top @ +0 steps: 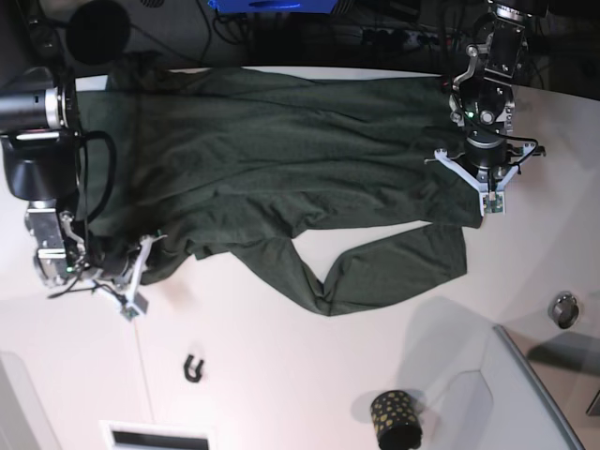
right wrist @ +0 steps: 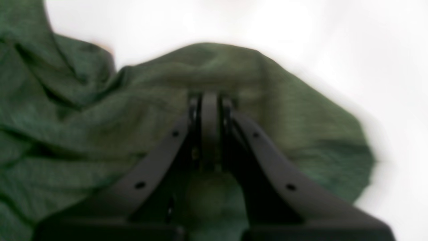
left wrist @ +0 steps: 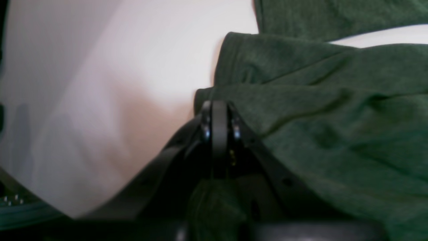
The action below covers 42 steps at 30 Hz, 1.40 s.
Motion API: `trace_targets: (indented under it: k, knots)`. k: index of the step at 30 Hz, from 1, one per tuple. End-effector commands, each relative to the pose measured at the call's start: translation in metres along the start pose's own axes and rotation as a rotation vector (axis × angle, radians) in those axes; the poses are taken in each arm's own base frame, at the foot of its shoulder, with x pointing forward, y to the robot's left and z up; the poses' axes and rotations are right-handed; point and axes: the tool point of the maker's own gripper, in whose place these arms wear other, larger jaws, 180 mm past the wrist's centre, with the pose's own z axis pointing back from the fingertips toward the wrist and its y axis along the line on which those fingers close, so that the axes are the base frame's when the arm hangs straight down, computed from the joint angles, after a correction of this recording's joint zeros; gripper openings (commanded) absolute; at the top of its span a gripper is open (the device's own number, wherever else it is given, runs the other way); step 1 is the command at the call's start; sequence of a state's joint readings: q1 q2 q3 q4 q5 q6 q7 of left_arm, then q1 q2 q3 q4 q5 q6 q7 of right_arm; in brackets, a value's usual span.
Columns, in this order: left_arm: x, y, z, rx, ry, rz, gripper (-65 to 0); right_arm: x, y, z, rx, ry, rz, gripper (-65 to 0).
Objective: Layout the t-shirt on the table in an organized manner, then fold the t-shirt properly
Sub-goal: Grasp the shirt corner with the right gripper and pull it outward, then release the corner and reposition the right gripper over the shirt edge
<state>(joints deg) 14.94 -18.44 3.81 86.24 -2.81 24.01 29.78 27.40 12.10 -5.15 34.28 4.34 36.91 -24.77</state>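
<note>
The dark green t-shirt lies spread and wrinkled across the far half of the white table, with one part trailing toward the middle. My left gripper is at the shirt's right edge in the base view. In the left wrist view the left gripper is shut, pinching the t-shirt at its edge, with bare table beside it. My right gripper is at the shirt's lower left corner. The right wrist view has that right gripper shut on a bunched fold of the t-shirt over the table.
A black gold-dotted cup stands near the front edge beside a grey raised panel. A small black hook lies at front left and a metal ring at right. Cables and dark equipment line the back.
</note>
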Motion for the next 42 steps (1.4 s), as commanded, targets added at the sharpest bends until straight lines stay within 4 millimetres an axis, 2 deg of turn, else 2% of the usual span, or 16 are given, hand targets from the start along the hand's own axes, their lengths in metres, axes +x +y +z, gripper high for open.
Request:
trace_targets:
  k: [1, 4, 6, 8, 10, 13, 17, 21, 24, 27, 28, 30, 32, 34, 38, 42]
  knots:
    - [0.007, 0.006, 0.000, 0.020, -0.029, -0.012, -65.0, 0.015, -0.006, 0.000, -0.015, -0.037, -0.010, -63.5]
    - [-0.003, 0.001, 0.000, 0.014, -0.005, -0.009, -65.0, 0.005, -0.019, -0.010, -0.088, -0.068, -0.110, -63.5]
    - [-0.021, 0.002, -0.001, 0.018, 0.034, -0.025, -65.0, 0.003, -0.037, -0.008, -0.171, -0.091, -0.151, -63.5]
    - [-0.037, 0.005, -0.003, 0.028, 0.073, -0.040, -65.0, -0.001, -0.067, 0.003, -0.292, -0.109, -0.186, -63.3]
    - [-0.049, 0.010, -0.004, 0.040, 0.101, -0.048, -65.0, 0.000, -0.085, 0.010, -0.379, -0.129, -0.209, -63.0]
    - [-0.054, 0.012, -0.006, 0.046, 0.113, -0.052, -65.0, 0.006, -0.116, 0.029, -0.500, -0.162, -0.233, -63.0]
    - [-0.046, 0.012, -0.007, 0.047, 0.097, -0.043, -65.0, 0.011, -0.124, 0.034, -0.536, -0.171, -0.244, -62.9]
    - [-0.015, 0.002, -0.015, 0.033, 0.047, 0.001, -65.0, 0.018, -0.113, 0.029, -0.480, -0.185, -0.223, -63.2]
    - [0.008, -0.012, -0.017, 0.019, 0.010, 0.040, -65.0, 0.032, -0.104, 0.027, -0.415, -0.210, -0.192, -63.5]
    - [0.025, -0.027, -0.017, -0.002, -0.013, 0.083, -65.0, 0.055, -0.103, 0.038, -0.406, -0.267, -0.146, -63.5]
    - [0.030, -0.032, -0.015, -0.011, -0.024, 0.097, -65.0, 0.054, -0.103, 0.041, -0.407, -0.269, -0.130, -63.5]
    - [0.037, -0.043, -0.009, -0.039, -0.043, 0.103, -65.0, 0.053, -0.111, 0.061, -0.440, -0.268, -0.089, -63.5]
    - [0.040, -0.052, -0.001, -0.067, -0.061, 0.083, -65.0, 0.048, -0.097, 0.076, -0.430, -0.242, -0.012, -63.5]
    - [0.033, -0.048, 0.002, -0.069, -0.055, 0.060, -65.0, 0.034, -0.073, 0.096, -0.424, -0.223, 0.042, -62.9]
    - [0.025, -0.036, 0.009, -0.063, -0.048, 0.022, -65.0, -0.019, -0.027, 0.131, -0.428, -0.209, -0.005, -60.3]
    - [0.025, -0.024, 0.012, -0.054, -0.064, -0.013, -65.0, -0.078, 0.037, 0.146, -0.352, -0.102, 0.013, -39.9]
